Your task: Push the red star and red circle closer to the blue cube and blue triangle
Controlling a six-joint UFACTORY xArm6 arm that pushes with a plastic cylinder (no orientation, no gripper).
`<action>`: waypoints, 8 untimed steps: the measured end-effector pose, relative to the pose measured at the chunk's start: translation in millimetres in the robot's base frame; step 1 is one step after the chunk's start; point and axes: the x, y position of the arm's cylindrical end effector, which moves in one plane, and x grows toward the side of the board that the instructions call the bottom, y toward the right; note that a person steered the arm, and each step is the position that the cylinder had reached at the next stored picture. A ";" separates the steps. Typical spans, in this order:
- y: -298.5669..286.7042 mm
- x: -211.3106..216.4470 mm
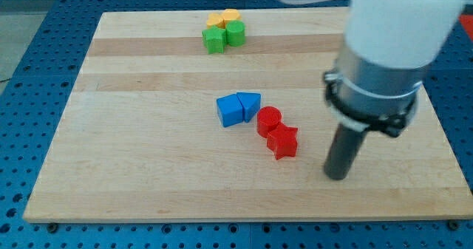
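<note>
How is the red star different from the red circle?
The red star has pointy arms, while the red circle is round like a short cylinder. The red star lies nearer the view's bottom and nearer my tip; the red circle sits closer to the blue triangle and blue cube. Both are red, and they touch each other on the wooden board.

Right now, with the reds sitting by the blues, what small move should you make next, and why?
Probably none, or a light nudge toward the view's left. The red circle already seems to touch the blue triangle, with the red star against it and the blue cube beside. My tip stands apart, on the star's right.
</note>
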 end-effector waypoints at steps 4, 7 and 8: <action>-91.1 -35.3; -125.0 35.4; -134.9 20.5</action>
